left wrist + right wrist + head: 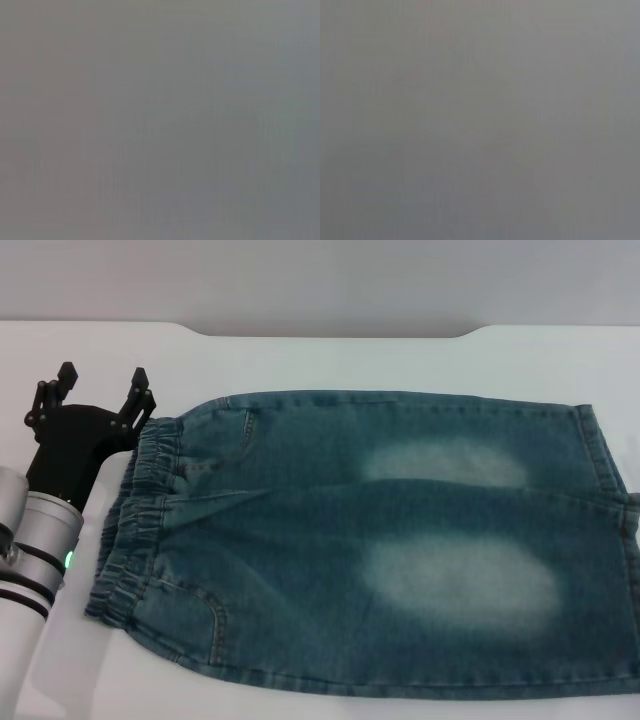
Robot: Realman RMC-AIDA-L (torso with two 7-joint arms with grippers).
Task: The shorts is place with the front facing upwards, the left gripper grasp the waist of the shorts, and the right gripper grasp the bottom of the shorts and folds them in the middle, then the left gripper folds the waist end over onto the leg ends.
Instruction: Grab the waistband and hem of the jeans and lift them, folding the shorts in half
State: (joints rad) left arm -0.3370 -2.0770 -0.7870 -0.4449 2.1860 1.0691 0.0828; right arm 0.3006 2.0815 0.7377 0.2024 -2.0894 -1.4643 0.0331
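**Inspector:** Largest item first. What is on the surface?

**Assistant:** A white table (330, 355), with blue denim shorts (370, 540) spread flat across most of it, front side up. The legs run toward the robot's right and reach the edge of the head view.

**Inspector:** And the waist?

**Assistant:** The elastic waistband (135, 515) lies at the robot's left end, gathered and slightly angled. Two faded patches mark the leg fronts.

**Inspector:** Grippers?

**Assistant:** The left gripper (103, 388) sits just beside the far corner of the waistband, fingers spread apart and holding nothing. The fingers are well above the fabric, not touching it. The right gripper does not appear in the head view.

**Inspector:** Wrist cameras?

**Assistant:** Both show only flat grey; nothing can be identified there.
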